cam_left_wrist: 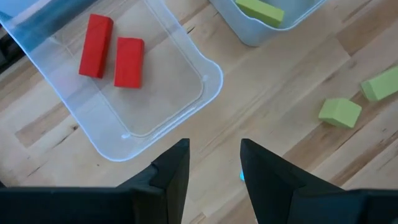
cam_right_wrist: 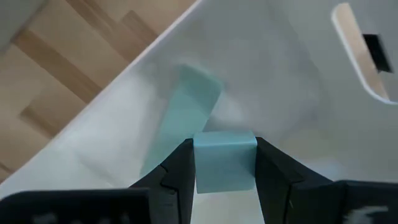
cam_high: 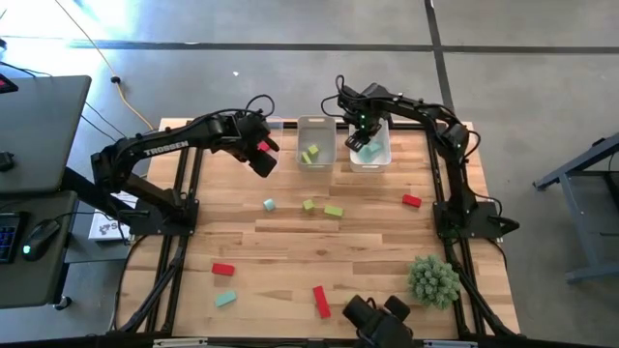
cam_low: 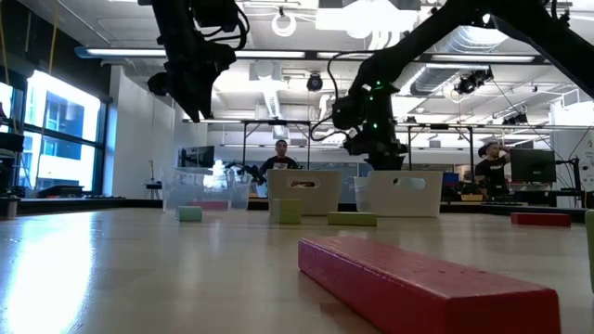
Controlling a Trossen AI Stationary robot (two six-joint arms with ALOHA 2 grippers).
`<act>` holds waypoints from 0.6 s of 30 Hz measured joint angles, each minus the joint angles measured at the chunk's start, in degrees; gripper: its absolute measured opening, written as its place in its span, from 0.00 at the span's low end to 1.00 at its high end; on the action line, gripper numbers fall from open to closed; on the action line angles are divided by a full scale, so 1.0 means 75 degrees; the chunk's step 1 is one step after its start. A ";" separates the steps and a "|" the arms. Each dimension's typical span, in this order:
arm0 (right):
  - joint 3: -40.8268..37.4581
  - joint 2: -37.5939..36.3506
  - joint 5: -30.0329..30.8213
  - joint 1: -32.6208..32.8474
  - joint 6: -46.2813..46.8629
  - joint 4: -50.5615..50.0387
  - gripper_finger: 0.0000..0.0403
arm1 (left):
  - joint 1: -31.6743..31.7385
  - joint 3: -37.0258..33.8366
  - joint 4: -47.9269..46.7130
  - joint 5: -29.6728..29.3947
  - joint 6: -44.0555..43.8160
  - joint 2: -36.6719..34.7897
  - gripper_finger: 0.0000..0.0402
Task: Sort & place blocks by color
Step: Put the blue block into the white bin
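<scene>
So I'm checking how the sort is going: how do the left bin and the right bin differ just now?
The left bin holds two red blocks lying side by side; the right bin holds a teal bar. The left hand hangs open and empty beside the left bin, while the right hand hangs over the right bin, shut on a teal block. The left is a clear plastic bin, the right an opaque white one.
</scene>
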 joint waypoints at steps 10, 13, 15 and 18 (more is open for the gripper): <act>0.0000 0.0124 0.0035 -0.0070 -0.0420 -0.0030 0.37 | -0.0002 0.0000 0.0000 0.0123 -0.0015 -0.0003 0.33; 0.0000 0.0117 0.0072 -0.0068 -0.0497 -0.0029 0.42 | -0.0002 0.0000 0.0000 0.0125 -0.0015 -0.0003 0.33; 0.0000 0.0114 0.0224 -0.0061 -0.0571 -0.0026 0.45 | -0.0002 0.0000 0.0000 0.0125 -0.0015 -0.0003 0.33; 0.0000 0.0114 0.0432 -0.0061 -0.0586 -0.0028 0.51 | -0.0002 0.0000 -0.0003 0.0125 -0.0010 -0.0003 0.33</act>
